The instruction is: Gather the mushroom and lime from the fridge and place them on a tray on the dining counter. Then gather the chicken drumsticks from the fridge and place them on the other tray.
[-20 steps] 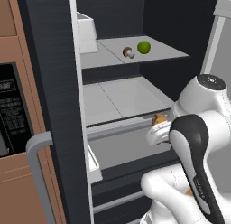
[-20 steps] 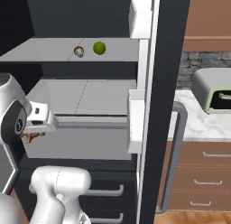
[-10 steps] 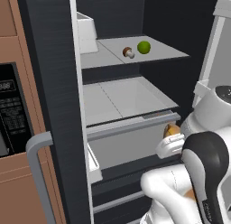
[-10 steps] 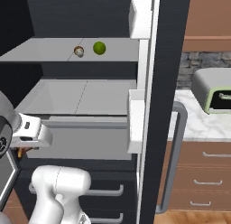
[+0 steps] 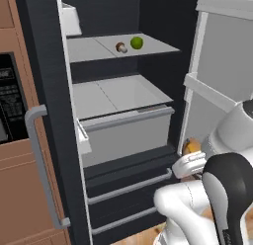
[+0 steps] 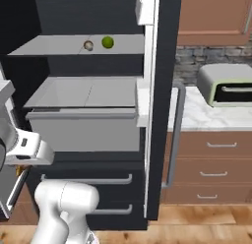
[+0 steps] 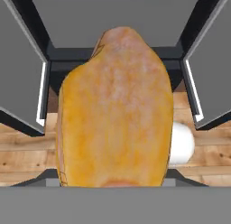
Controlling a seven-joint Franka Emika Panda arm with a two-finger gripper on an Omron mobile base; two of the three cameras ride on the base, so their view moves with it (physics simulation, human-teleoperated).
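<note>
Chicken drumstick (image 7: 116,108) is sitting right in the gripper (image 5: 190,160), clamped between the jaws and carried low, in front of the fridge's bottom drawers and near the open right-hand door (image 5: 222,66). From the left base view only its orange end is peeking out beside the white hand. In the hand view its long axis is running straight away from the hand, the broad meaty end nearest and the narrower end pointing toward the fridge beyond, with the wood floor showing below on either side. So the piece is not lying off to any side of the hand: it is already in it, and the coming move, as I judge it, is turning on carrying it away from the fridge toward a tray on the dining counter, which I cannot see from here.

Mushroom (image 5: 120,47) and lime (image 5: 137,42) are lying touching or nearly so on the upper shelf (image 5: 89,49), far up and to the left of the hand, the mushroom left of the lime. They are still waiting to be gathered.

Counting what is showing: one drumstick, one mushroom, one lime, one arm. On the counter to the right a toaster oven (image 6: 226,84) is standing.
</note>
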